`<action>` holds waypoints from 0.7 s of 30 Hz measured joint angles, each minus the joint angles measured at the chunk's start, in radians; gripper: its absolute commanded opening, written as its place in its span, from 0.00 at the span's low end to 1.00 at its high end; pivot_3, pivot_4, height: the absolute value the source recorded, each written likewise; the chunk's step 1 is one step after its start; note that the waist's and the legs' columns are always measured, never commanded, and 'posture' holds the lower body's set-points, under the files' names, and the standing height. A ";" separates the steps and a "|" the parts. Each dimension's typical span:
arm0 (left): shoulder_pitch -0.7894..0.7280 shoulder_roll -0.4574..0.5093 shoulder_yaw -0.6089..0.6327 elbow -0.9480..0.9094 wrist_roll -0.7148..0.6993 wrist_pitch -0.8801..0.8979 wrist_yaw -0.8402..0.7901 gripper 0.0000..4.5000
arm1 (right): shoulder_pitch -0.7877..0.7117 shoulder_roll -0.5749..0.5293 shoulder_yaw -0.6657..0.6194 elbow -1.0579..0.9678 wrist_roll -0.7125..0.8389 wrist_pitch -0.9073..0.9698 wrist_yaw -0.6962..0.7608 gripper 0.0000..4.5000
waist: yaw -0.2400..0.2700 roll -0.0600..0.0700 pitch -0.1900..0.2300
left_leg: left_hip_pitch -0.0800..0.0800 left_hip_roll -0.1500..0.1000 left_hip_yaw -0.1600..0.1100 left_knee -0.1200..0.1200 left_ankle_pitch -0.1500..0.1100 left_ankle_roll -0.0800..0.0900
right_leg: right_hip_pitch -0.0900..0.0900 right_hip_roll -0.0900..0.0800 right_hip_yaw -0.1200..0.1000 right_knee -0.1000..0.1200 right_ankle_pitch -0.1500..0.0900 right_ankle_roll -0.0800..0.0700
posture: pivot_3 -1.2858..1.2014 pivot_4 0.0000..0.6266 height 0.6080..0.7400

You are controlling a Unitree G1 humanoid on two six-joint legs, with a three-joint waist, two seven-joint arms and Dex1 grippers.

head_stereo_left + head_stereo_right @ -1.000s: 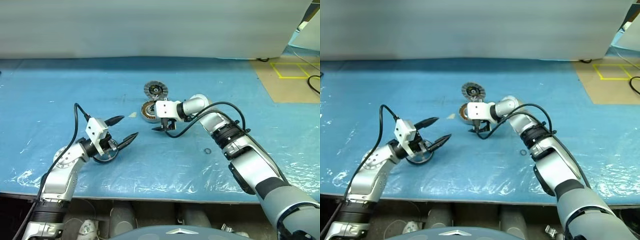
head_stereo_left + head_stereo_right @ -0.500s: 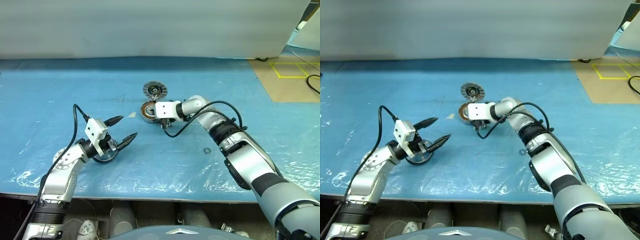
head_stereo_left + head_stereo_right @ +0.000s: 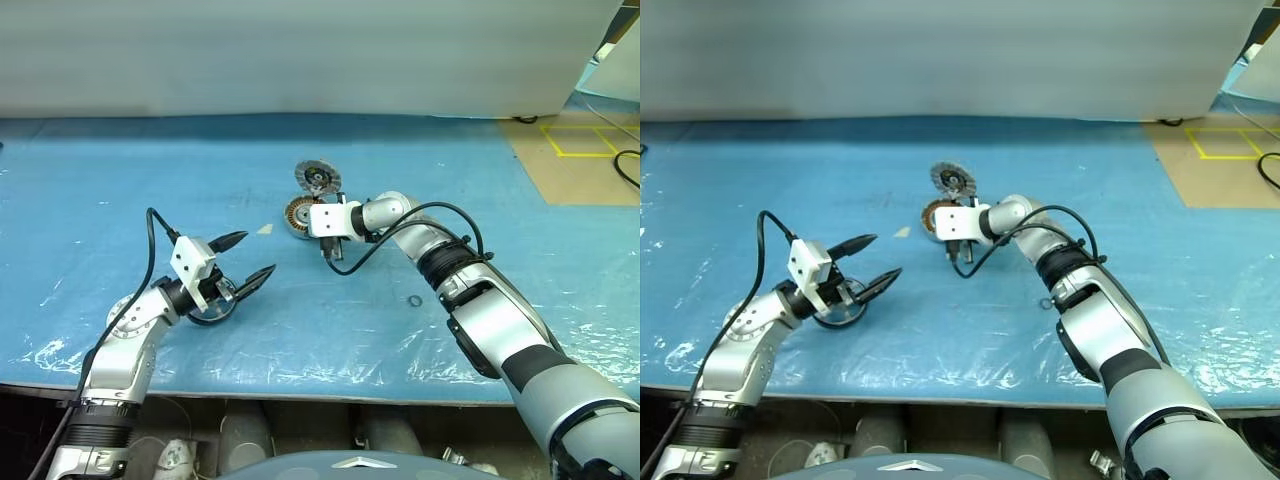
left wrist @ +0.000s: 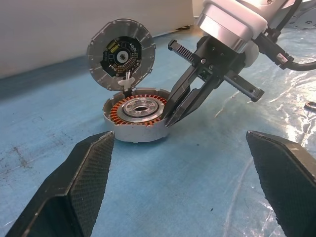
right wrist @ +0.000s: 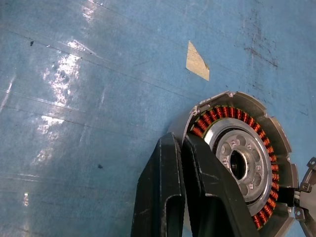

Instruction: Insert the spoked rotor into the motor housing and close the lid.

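The motor housing (image 3: 298,213) lies on the blue table with its copper windings (image 4: 129,109) and silver hub showing. Its lid (image 3: 317,177) stands tilted up on the hinge at the far side, the segmented inner face towards me. My right gripper (image 4: 170,117) is shut on the housing's rim, with the thin wall (image 5: 185,136) pinched between its fingertips. To the left, my left gripper (image 3: 246,258) hangs open and level, pointing at the housing. The spoked rotor (image 3: 208,312) lies on the table under that wrist, partly hidden by it.
A small black ring (image 3: 414,300) lies on the table left of the right forearm. A beige scrap (image 3: 265,229) sits just left of the housing. The table's front edge (image 3: 300,385) runs close below both arms. A grey wall (image 3: 300,60) backs the table.
The right gripper's fingers have closed from wide open on the housing's rim. The housing and its lid have shifted slightly away. The left arm has kept still.
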 measured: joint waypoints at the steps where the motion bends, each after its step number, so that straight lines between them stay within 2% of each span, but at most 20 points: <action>1: 0.000 0.000 0.000 0.000 0.000 0.000 -0.001 1.00 | 0.001 -0.003 -0.002 -0.003 0.003 0.001 0.013 0.03 | 0.000 0.000 0.000 | 0.000 0.000 0.000 0.000 0.000 0.000 | 0.000 0.000 0.000 0.000 0.000 0.000 | 0.52 0.24 1.00; 6: 0.001 -0.001 -0.002 0.000 0.000 0.000 -0.006 1.00 | 0.014 -0.015 -0.006 -0.042 0.017 0.006 0.075 0.03 | 0.000 0.000 0.000 | 0.000 0.001 0.000 0.000 0.000 0.000 | 0.000 0.000 0.000 0.000 0.000 0.000 | 0.52 0.24 1.00; 21: 0.005 -0.008 -0.013 -0.007 0.000 0.006 -0.012 1.00 | 0.053 -0.025 -0.024 -0.104 0.026 0.036 0.100 0.02 | 0.000 0.000 0.000 | 0.000 0.001 0.000 0.000 0.000 0.000 | 0.000 0.000 0.000 0.000 0.000 0.000 | 0.52 0.24 1.00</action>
